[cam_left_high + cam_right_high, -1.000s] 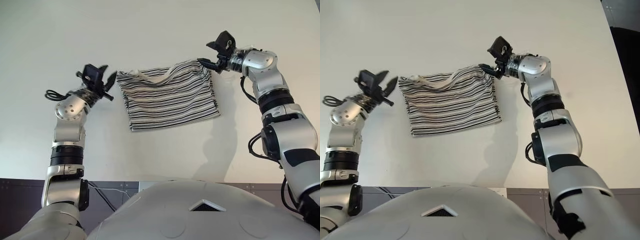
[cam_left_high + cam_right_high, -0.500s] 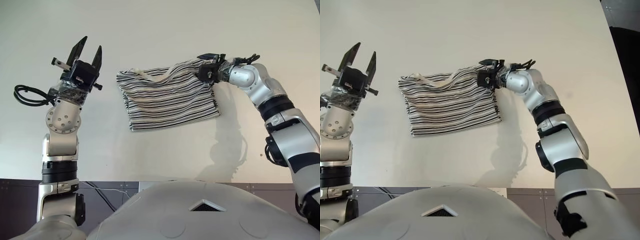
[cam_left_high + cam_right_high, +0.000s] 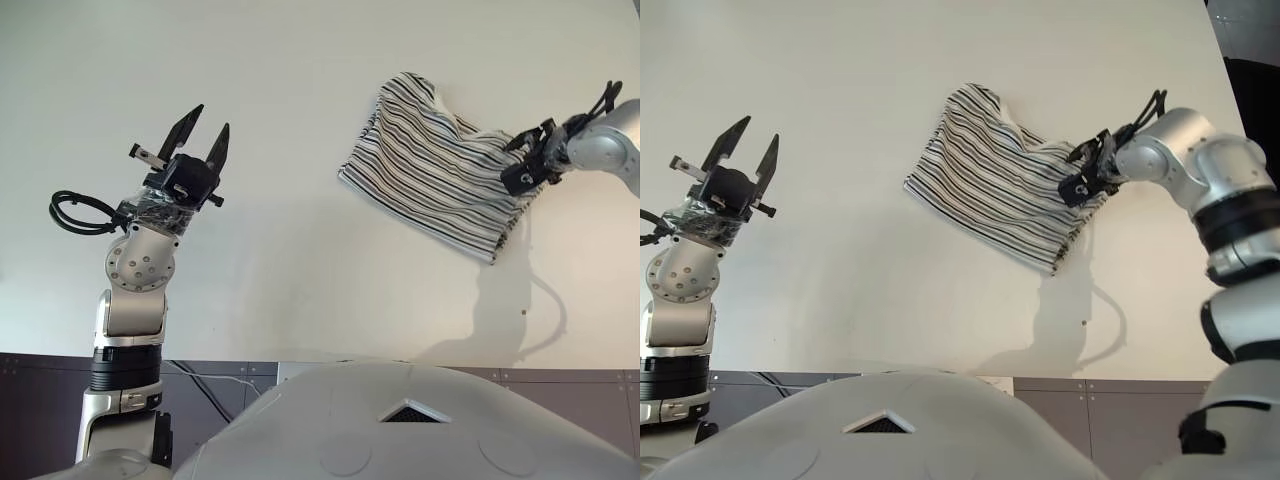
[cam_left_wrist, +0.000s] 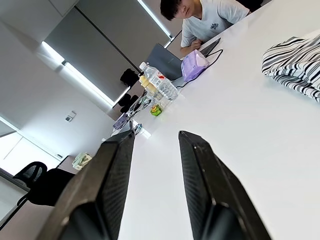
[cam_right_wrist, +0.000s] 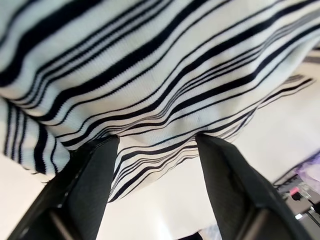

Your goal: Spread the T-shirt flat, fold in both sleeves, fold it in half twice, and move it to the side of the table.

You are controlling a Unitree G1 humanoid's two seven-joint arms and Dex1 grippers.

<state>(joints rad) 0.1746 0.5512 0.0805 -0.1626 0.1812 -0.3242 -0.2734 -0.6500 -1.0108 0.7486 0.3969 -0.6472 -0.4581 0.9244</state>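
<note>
This is an office meeting room. A long white table [image 4: 240,130] carries a laptop [image 4: 164,59], water bottles [image 4: 161,86] and a tissue box [image 4: 194,63]. Black office chairs [image 4: 30,175] stand by it, with roller blinds [image 4: 85,42] behind and strip lights [image 4: 156,19] overhead.

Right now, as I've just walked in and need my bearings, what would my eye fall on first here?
The black-and-white striped T-shirt, folded into a compact bundle, lies askew on the right part of the white table. The right gripper sits at its near right edge, fingers apart against the fabric. Well apart on the left, the left gripper is raised above the table, open and holding nothing.
</note>
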